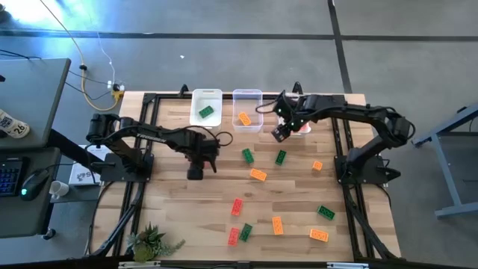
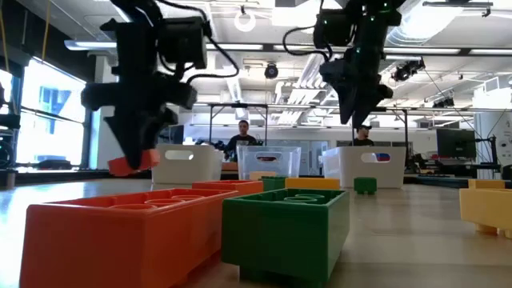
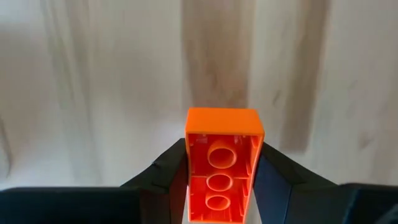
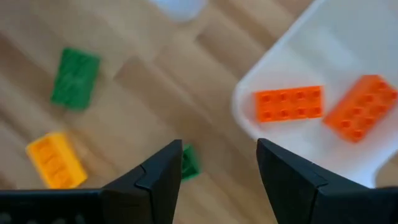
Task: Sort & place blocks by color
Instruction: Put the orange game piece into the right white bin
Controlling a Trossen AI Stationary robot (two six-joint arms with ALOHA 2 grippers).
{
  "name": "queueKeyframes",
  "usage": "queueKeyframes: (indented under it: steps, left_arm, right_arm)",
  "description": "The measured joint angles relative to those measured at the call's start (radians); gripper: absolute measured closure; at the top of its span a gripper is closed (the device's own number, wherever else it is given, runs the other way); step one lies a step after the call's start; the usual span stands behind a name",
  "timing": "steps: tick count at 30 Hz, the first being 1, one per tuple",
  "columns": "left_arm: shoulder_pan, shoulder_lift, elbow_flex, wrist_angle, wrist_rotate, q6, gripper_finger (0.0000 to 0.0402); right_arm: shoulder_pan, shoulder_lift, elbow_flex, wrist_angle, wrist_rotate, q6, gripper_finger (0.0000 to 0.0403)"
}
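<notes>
Pale wood-plank table (image 1: 187, 217), left pincer (image 3: 219, 186) clasping red block (image 3: 222, 165), right pincer (image 4: 217, 168) parted, empty, workshop behind

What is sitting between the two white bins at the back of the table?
In the high view, a clear bin stands between the left white bin and the right white bin, with one orange block inside it. The right gripper hangs beside it.

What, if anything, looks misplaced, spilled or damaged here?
Nothing stands out. The translucent white rectangular bins stand upright in a row; the left gripper holds a small red studded plastic brick squarely; more bricks lie scattered on the wooden table.
</notes>
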Motion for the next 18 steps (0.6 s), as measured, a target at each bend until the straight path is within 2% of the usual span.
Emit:
queueKeyframes:
  steps: [10,15,18]
  left_arm:
    - [0.0,-0.001,0.013,0.23,0.175,-0.047,0.0283]
    - [0.0,-0.001,0.013,0.41,0.274,-0.053,0.0283]
    - [0.008,-0.001,0.013,0.561,0.293,-0.054,0.0283]
  right_arm:
    - [0.24,0.0,0.0,0.003,0.013,0.033,0.0208]
    - [0.327,0.0,0.0,0.015,0.007,0.089,0.0208]
    - [0.359,0.0,0.0,0.017,-0.002,0.096,0.0208]
